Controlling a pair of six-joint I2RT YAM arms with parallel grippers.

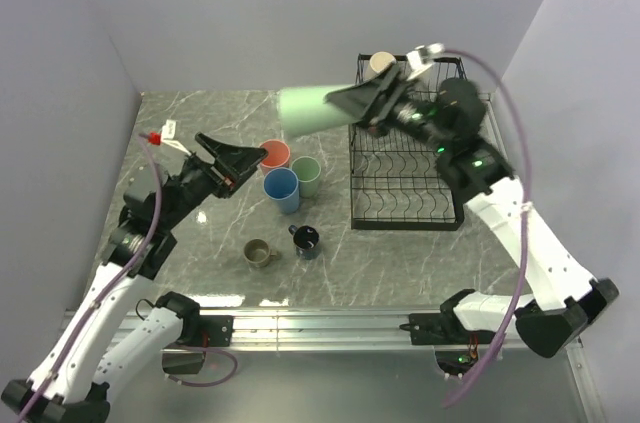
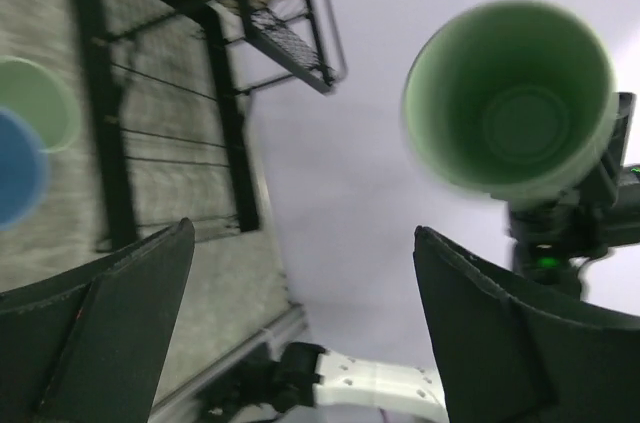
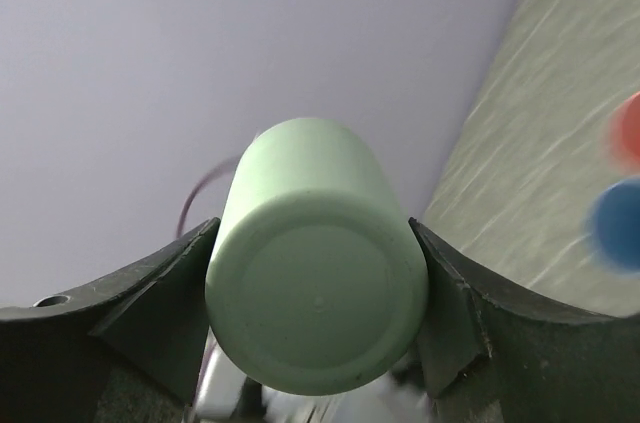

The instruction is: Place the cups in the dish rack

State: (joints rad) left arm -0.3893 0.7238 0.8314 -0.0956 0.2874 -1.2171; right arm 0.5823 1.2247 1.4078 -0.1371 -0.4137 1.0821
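The grey marbled worktop carries all items noted. The dish rack, black wire, stands on its 3 o'clock side, reaching toward the far wall. One beige tumbler sits at the rack's 11 o'clock corner, on the upper level. My right end effector is raised over the rack's 10 o'clock edge, its jaws closed against both sides of a pale green tumbler. That tumbler lies horizontal in the air, base toward my right wrist and mouth pointing to 9 o'clock, clear of the worktop. My left end effector is spread wide with nothing between the jaws. It sits just at 9 o'clock of the salmon-pink tumbler; I cannot tell whether they touch. At mid-worktop stand three upright tumblers close together: the salmon-pink one, a blue tumbler at its 6 o'clock, and the other green tumbler at 3 o'clock of the blue. Nearer me stand an olive-tan mug and, at its 2 o'clock, a dark navy mug.
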